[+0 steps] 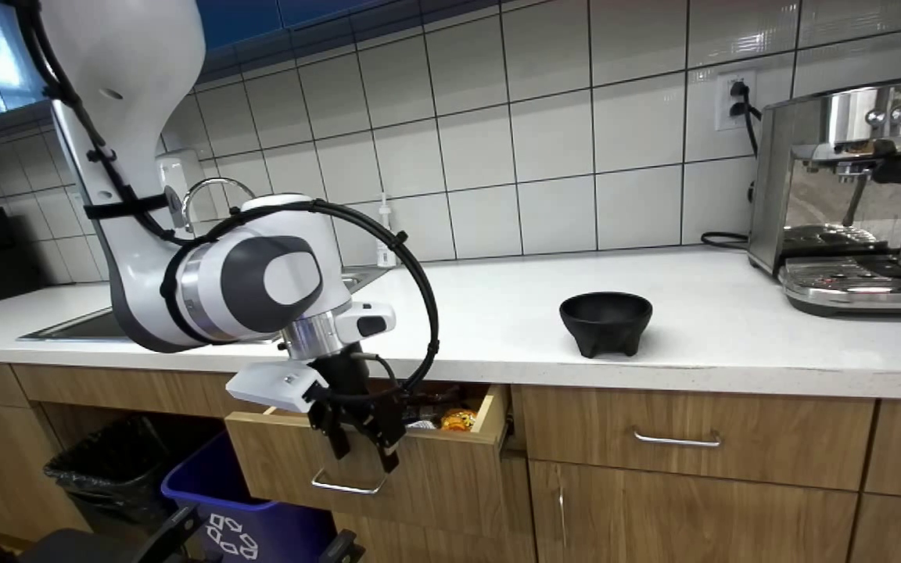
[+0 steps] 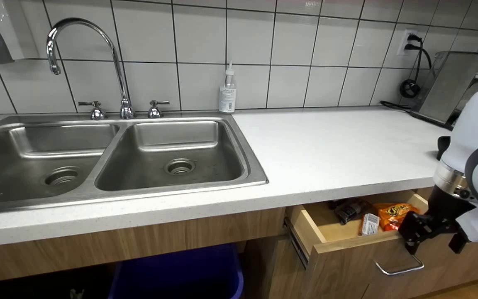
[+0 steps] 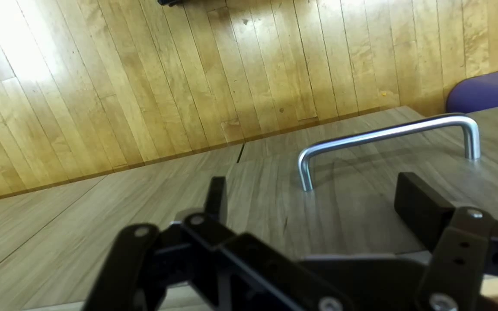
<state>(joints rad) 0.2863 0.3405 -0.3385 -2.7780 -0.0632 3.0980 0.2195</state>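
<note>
Gripper [image 1: 364, 457] points down at the front of the drawer [image 1: 450, 477] in an exterior view, its jaws wide and nothing between them. The handle [image 1: 349, 489] lies just below the tips, apparently clear of them; whether the jaws brush the wood cannot be told. The drawer stands pulled out from under the counter [image 1: 497, 313], which is why an orange bag [image 1: 458, 420] shows behind the gripper. Above, the cable [image 1: 425, 293] arches wide, tied to the arm [image 1: 138, 266], presumably to leave slack for motion. Up and to the right of the gripper sits the bowl [image 1: 605, 322], raised on stubby feet that probably steady it.

In an exterior view, the rail [image 2: 296, 243] appears to the left of the gripper, along the drawer's side, evidently carrying it in its extended position. Farther left and higher, the bottle [image 2: 227, 93] stands at the back corner of the sink [image 2: 252, 164], likely placed for washing.

In the wrist view, the fingers [image 3: 422, 203] stand well apart, with drawer front showing between them. Ahead of the tips, the bar of the handle runs aslant, held off the wood by two legs that leave a gap behind it. The floor [image 3: 167, 86] fills the space beyond, since the view looks down past the drawer.
</note>
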